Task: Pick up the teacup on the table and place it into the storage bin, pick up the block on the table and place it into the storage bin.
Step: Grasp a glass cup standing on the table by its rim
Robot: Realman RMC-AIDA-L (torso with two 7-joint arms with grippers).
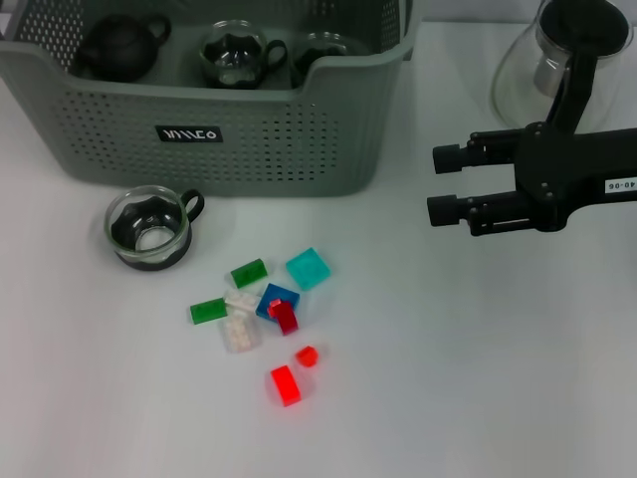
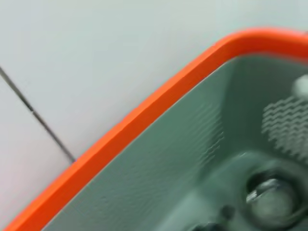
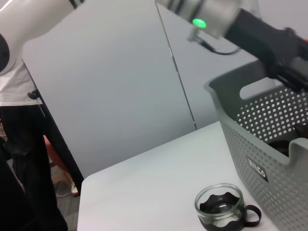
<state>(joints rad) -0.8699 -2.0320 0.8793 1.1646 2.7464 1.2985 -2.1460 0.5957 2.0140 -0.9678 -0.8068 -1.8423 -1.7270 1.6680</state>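
Observation:
A glass teacup [image 1: 149, 229] with a black handle stands upright on the white table in front of the grey-green storage bin [image 1: 299, 139]. It also shows in the right wrist view [image 3: 222, 211] beside the bin [image 3: 269, 144]. Several small blocks lie to its right: teal [image 1: 309, 268], green [image 1: 249, 273], blue [image 1: 276, 299], white [image 1: 239, 329], red [image 1: 285, 385]. My right gripper [image 1: 445, 184] is open and empty, hovering right of the bin, well clear of the blocks. My left gripper [image 3: 291, 72] hangs over the bin's far side.
The bin holds a dark teapot [image 1: 117, 47] and two glass cups [image 1: 234, 55]. A glass pitcher [image 1: 557, 60] stands at the back right behind my right arm. A person [image 3: 19, 120] stands past the table's edge. The left wrist view shows an orange rim [image 2: 144, 115].

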